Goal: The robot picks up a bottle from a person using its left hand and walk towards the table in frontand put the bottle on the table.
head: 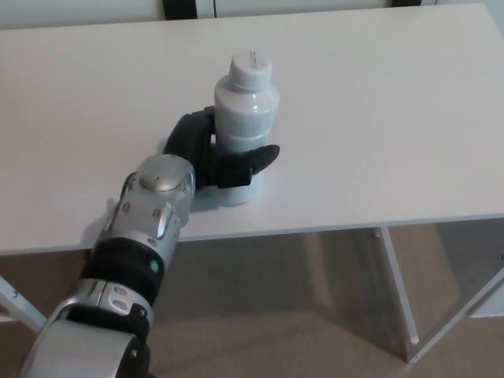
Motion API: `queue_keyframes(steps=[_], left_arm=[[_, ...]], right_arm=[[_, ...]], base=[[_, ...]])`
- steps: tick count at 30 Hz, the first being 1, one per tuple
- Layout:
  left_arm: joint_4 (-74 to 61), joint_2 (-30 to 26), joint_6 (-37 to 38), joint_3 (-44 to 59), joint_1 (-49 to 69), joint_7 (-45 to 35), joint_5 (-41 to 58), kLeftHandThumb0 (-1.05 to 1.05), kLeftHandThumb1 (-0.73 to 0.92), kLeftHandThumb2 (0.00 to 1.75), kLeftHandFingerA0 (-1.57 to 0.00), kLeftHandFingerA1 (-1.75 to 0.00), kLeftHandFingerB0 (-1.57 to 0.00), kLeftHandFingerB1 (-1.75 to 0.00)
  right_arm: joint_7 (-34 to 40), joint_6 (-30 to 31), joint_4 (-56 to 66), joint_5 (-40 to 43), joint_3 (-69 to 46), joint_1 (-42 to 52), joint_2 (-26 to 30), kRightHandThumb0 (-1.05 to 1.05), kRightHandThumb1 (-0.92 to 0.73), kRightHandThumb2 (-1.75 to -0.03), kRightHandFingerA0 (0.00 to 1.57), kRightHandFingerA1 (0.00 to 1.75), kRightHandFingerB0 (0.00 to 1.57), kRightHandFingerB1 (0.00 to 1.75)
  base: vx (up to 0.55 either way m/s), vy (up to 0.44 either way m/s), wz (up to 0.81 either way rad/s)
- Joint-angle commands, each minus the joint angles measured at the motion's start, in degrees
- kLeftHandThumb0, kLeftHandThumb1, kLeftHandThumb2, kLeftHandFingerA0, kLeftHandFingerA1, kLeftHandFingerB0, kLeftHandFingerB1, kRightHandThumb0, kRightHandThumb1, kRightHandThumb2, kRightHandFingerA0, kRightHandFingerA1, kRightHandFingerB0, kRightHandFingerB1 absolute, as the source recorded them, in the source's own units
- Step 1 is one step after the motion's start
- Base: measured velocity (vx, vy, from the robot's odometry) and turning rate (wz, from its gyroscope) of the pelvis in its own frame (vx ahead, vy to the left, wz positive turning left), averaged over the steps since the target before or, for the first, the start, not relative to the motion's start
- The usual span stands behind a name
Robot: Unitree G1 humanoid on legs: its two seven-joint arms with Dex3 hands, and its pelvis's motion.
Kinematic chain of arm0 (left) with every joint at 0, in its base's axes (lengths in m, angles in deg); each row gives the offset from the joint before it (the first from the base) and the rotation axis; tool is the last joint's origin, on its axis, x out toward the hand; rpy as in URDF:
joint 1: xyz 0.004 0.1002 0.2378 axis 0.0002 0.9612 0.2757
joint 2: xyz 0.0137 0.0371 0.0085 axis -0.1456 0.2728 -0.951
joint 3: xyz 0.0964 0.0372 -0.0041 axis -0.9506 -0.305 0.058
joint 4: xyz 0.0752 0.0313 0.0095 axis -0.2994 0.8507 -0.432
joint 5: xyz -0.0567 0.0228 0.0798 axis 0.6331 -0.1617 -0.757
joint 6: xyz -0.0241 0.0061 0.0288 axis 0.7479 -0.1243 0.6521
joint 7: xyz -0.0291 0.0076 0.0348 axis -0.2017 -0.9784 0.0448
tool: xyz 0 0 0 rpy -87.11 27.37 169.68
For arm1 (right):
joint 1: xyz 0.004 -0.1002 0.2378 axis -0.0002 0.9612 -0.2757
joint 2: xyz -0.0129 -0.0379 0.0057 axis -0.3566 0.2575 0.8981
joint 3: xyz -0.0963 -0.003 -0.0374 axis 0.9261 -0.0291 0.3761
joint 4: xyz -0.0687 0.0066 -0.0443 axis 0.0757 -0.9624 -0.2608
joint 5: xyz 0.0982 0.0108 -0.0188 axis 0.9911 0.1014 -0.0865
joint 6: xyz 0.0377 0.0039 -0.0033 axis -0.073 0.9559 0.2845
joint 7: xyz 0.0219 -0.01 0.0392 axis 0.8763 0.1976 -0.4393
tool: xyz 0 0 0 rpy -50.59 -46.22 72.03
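White bottle [246,118] standing upright on the white table [378,118] near its front edge, left hand [216,153] clamped around the bottle's lower body, black fingers [252,160] wrapped across its front, silver forearm [146,220] entering from lower left.

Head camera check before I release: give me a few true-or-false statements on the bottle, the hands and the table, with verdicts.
1. The left hand is closed around the lower part of the bottle. True.
2. The bottle lies on its side. False: it stands upright, with its base seemingly down on the white table.
3. The bottle is uncapped. False: a white cap sits on top.
4. The right hand is out of the picture. True.
5. Other items crowd the table around the bottle. False: nothing else shows on the tabletop.
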Motion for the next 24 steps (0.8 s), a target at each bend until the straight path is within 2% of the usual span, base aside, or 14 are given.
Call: queue_keyframes(steps=[1, 2, 7, 8, 9, 10, 11, 12, 13, 16, 21, 24], left_arm=[[-0.64, -1.91, 3.73, 0.5, 0.77, -1.49, -0.8, -0.19, 0.72, 0.87, -0.89, -1.51, -0.75, -1.22], [-0.71, -2.18, 4.12, 0.54, 0.81, -1.72, -0.83, -0.19, 0.72, 0.88, -0.92, -1.46, -0.77, -1.19], [-0.52, -2.84, 5.48, 0.66, 0.89, -3.01, -0.71, -0.14, 0.73, 0.87, -0.89, -1.44, -0.75, -1.15], [-0.75, -2.64, 5.25, 1.05, 0.9, -2.4, -0.48, -0.22, 0.8, 0.63, -1.01, -1.11, -0.83, -0.57], [-0.99, -2.59, 5.61, 1.34, 1.17, -2.79, -0.14, -0.43, 0.59, 0.58, -0.65, -0.42, -0.32, -0.31], [-1.04, -2.59, 5.82, 1.43, 1.29, -3.09, -0.07, -0.43, 0.59, 0.58, -0.65, -0.42, -0.32, -0.31], [-1.56, -2.69, 5.46, 2.07, 1.42, -6.37, 1.53, -0.63, 0.45, 0.74, -0.18, -0.41, -0.06, -0.28], [-1.68, -3.37, 5.97, 0.91, 1.51, -8.05, 0.6, -0.75, 0.44, 0.83, 0.0, -0.04, 0.0, -0.07], [-1.77, -3.78, 6.4, 0.28, 1.58, -9.05, 0.0, -0.81, 0.54, 0.57, 0.0, 0.0, 0.0, 0.0], [-1.96, -4.16, 6.02, -0.61, 1.0, -9.48, -0.86, -0.91, 0.55, 0.59, 0.0, 0.0, 0.0, 0.0], [-2.7, -4.6, 5.47, -0.97, 0.78, -11.39, -0.33, -0.92, 0.55, 0.59, 0.0, 0.0, 0.0, 0.0], [-2.84, -4.85, 6.26, -0.61, 1.24, -13.19, 0.35, -0.89, 0.57, 0.58, 0.0, 0.0, 0.0, 0.0]], right_arm=[[-0.03, -0.44, 0.25, -0.47, 0.19, 0.05, 0.3, -0.41, -0.68, -0.6, 0.69, 0.48, 0.54, 0.41], [-0.13, -0.4, 0.24, -0.39, 0.13, 0.12, 0.28, -0.41, -0.68, -0.6, 0.68, 0.47, 0.54, 0.41], [0.16, -0.46, 0.09, -0.65, 0.29, 0.18, 0.26, -0.43, -0.68, -0.6, 0.73, 0.49, 0.53, 0.4], [0.29, -0.52, 0.16, -0.5, 0.15, 0.35, 0.16, -0.42, -0.67, -0.6, 0.72, 0.5, 0.53, 0.41], [0.22, -0.55, 0.17, -0.39, 0.04, 0.44, 0.12, -0.42, -0.67, -0.6, 0.7, 0.49, 0.53, 0.41], [0.17, -0.56, 0.17, -0.37, 0.02, 0.45, 0.12, -0.42, -0.67, -0.6, 0.7, 0.49, 0.53, 0.41], [0.18, -0.62, 0.31, -0.41, 0.06, 0.37, 0.17, -0.43, -0.67, -0.6, 0.7, 0.5, 0.54, 0.41], [-0.03, -0.84, 0.37, -0.24, -0.08, 0.43, 0.19, -0.42, -0.67, -0.6, 0.71, 0.5, 0.55, 0.42], [-0.09, -0.91, 0.4, -0.28, -0.05, 0.46, 0.22, -0.42, -0.68, -0.6, 0.69, 0.48, 0.54, 0.41], [-0.1, -0.84, 0.47, -0.62, 0.26, 0.4, 0.39, -0.41, -0.69, -0.61, 0.67, 0.47, 0.53, 0.4], [-0.43, -0.92, 0.29, -0.39, 0.0, 0.31, 0.45, -0.42, -0.69, -0.61, 0.66, 0.46, 0.52, 0.4], [-0.09, -0.81, 0.17, -0.53, 0.07, 0.21, 0.37, -0.42, -0.68, -0.61, 0.73, 0.5, 0.53, 0.41]], base=[[0.0, 0.0, 0.0], [0.0, 0.0, 0.0], [0.0, 0.0, 0.0], [0.0, 0.0, 0.0], [0.0, 0.0, 0.0], [0.0, 0.0, 0.0], [0.0, 0.0, 0.0], [0.0, 0.0, 0.0], [0.0, 0.0, 0.0], [0.0, 0.0, 0.0], [0.0, 0.0, 0.0], [0.0, 0.0, 0.0]])
